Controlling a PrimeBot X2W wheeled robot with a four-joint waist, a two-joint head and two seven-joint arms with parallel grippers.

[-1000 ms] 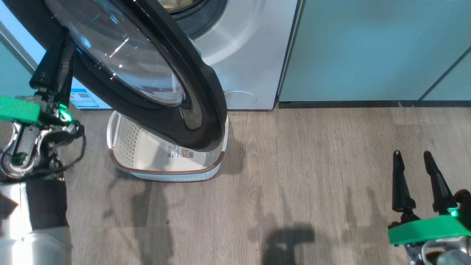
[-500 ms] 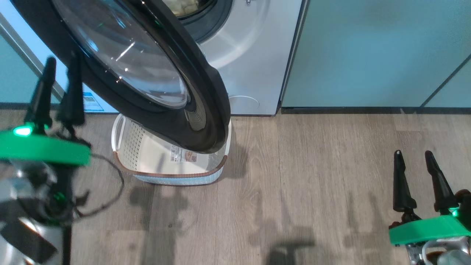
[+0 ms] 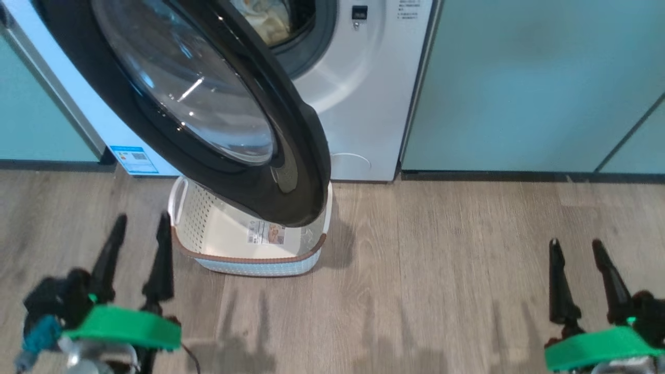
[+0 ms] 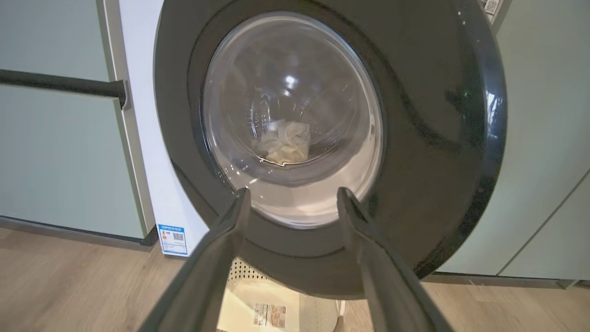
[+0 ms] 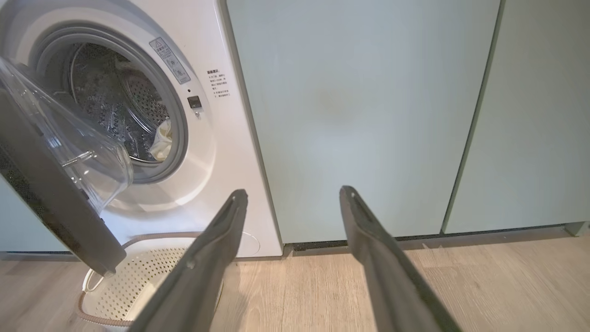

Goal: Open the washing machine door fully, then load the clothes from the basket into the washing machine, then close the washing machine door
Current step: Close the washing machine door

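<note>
Upper left, head view: noting washing machine door (image 3: 208, 104) hanging ajar over basket (image 3: 249, 258), bottom showing bare. Spotting clothes (image 3: 265, 23) lying inside washing machine (image 3: 363, 93), top centre. Hovering at lower corners with left gripper (image 3: 144, 217) and right gripper (image 3: 575, 242) splayed, grasping nothing, probably lining up for pushing door shut.

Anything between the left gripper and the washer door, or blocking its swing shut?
Nothing visible. The left gripper, jaws open, faces the door across open air. The basket sits below the door's edge, seemingly clear. The clothes lie inside the drum near its front lip.
</note>
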